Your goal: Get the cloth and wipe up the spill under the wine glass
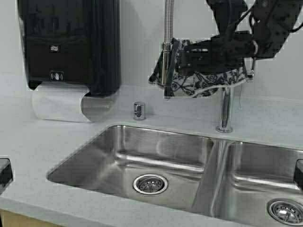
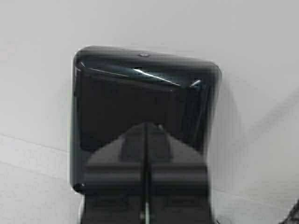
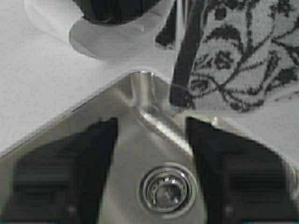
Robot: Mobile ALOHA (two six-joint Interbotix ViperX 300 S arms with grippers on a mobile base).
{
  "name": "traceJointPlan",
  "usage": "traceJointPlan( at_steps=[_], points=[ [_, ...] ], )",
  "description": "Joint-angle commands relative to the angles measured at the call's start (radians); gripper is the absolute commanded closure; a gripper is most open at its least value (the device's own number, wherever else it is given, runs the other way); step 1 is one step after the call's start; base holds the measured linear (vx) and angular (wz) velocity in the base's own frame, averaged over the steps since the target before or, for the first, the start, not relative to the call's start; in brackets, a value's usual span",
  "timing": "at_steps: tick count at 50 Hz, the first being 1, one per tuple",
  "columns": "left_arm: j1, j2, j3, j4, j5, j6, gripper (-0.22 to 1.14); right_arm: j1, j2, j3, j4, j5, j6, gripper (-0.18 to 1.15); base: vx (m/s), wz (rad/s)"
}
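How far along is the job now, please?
Nothing looks done. The cloth hangs on the faucet; the right gripper is open beside it, not gripping. The left gripper is shut, facing the dispenser. Grasping and wiping remain; no wine glass or spill is in view.

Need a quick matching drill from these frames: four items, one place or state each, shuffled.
Items:
1. cloth
2. paper towel dispenser
3. right end effector
4. left end effector

Descriptions:
A. shut, facing the dispenser
B. draped over the faucet
C. open, above the sink
D. on the wall, left of the faucet

Pairs: 1-B, 2-D, 3-C, 4-A
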Motion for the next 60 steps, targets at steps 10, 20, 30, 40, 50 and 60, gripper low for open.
traceJointPlan(
  at_steps=[10,20,30,40,50,60],
  points=[
    [0.002,-0.009,-0.008,0.000,-0.003,0.002,0.89,0.003,0.077,-0.089,0.002,-0.054,-0.003,0.03,0.08,0.02],
    [0.002,-0.009,-0.008,0.000,-0.003,0.002,0.89,0.002,0.143,-0.156,0.015,-0.054,-0.005,0.03,0.07,0.02],
    [0.002,-0.009,-0.006,0.000,-0.003,0.003,0.89,-0.014,0.196,-0.210,0.092,-0.054,-0.006,0.03,0.05,0.02],
    [0.002,-0.009,-0.006,0.000,0.000,0.003,0.89,-0.025,0.227,-0.242,0.107,-0.054,-0.008,0.03,0.03,0.01],
    [0.002,-0.011,-0.006,0.000,0.000,0.006,0.89,-0.025,0.229,-0.247,0.107,-0.054,-0.014,0.17,0.01,0.01],
    [0.002,-0.011,-0.005,0.000,0.000,0.006,0.89,-0.025,0.224,-0.235,0.112,-0.055,-0.017,0.76,0.00,0.00]
  ],
)
